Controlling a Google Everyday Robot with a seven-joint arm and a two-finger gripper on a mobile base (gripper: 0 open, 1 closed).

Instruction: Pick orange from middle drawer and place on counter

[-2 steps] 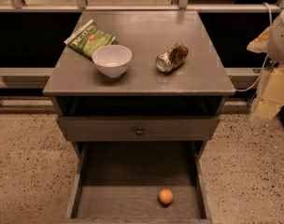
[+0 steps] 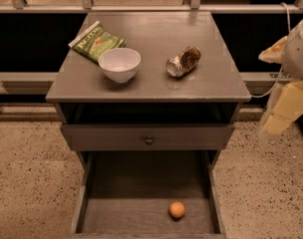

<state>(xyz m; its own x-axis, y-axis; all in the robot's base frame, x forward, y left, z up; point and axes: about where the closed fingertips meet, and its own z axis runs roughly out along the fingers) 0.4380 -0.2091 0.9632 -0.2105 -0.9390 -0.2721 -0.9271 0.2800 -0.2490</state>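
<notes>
Nearest, the middle drawer (image 2: 122, 217) stands pulled well out of the cabinet, with its bare floor showing. The orange (image 2: 177, 209) rests on that floor, right of centre and towards the near end, apart from both side walls. Just beyond and above the open drawer is a grey drawer front (image 2: 106, 137) with a small round knob (image 2: 149, 140) at its middle. Over it there is a dark open gap under the cabinet top.

The counter (image 2: 156, 89) carries three things. A white bowl (image 2: 119, 63) stands upright on the left part. A green snack bag (image 2: 97, 41) lies flat just behind the bowl, at the far left. A crushed can (image 2: 183, 61) lies on its side right of centre, apart from the bowl.

The gripper (image 2: 283, 111) hangs at the right edge of the view, well clear of the cabinet's right side and over the speckled floor (image 2: 27, 173). It is spread wide open; it holds nothing visible. Farthest off, a metal rail (image 2: 141, 8) runs behind the cabinet.
</notes>
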